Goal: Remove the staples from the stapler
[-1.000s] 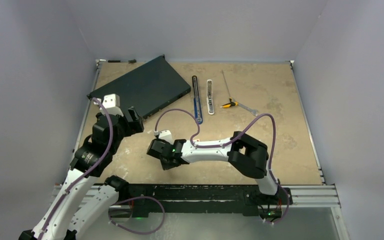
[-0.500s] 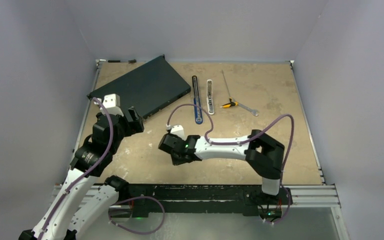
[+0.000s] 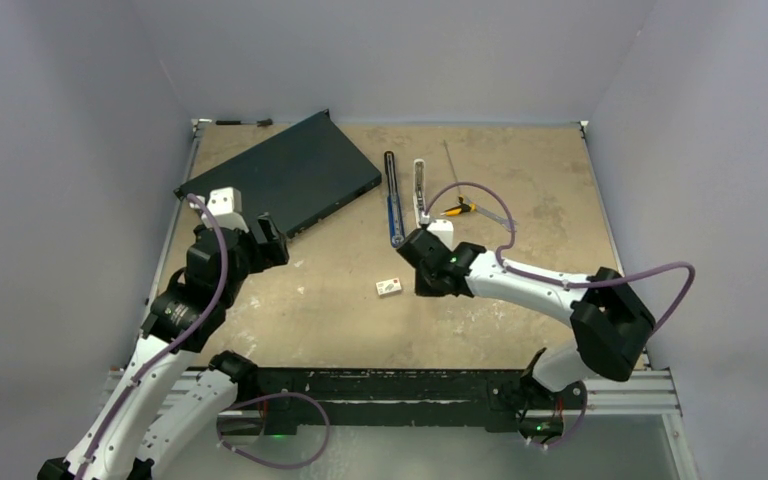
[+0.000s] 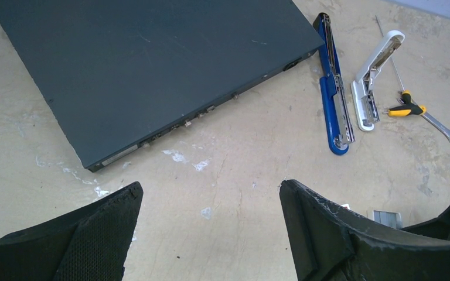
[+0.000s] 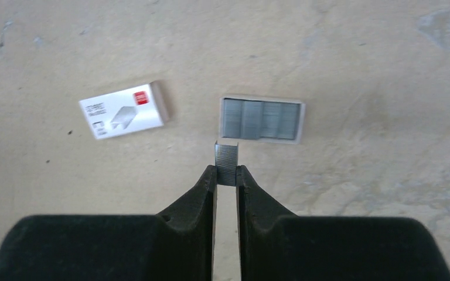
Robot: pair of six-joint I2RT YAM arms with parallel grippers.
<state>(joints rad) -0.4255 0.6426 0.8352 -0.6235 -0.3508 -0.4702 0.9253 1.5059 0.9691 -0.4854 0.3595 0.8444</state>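
Observation:
My right gripper [image 5: 226, 175] is shut on a short silver-grey strip of staples [image 5: 226, 157], which stands up between its fingertips just above the table. A blue stapler [image 3: 393, 200] and a white stapler [image 3: 420, 193] lie opened out side by side at the back centre, also seen in the left wrist view as the blue stapler [image 4: 334, 99] and the white stapler [image 4: 372, 79]. In the top view my right gripper [image 3: 418, 275] hangs just in front of them. My left gripper [image 4: 211, 186] is open over bare table at the left, holding nothing.
A small white box with a red label [image 5: 123, 110] lies left of the held strip, and an open tray of staple strips [image 5: 261, 119] lies just beyond it. A dark flat device [image 3: 280, 180] fills the back left. A yellow-handled screwdriver [image 3: 457, 208] and a wrench [image 3: 495, 217] lie right of the staplers.
My right arm has swung right and away from me, from the near centre toward the staplers, uncovering the small white box. Its jaws narrowed a little. The left arm has not moved.

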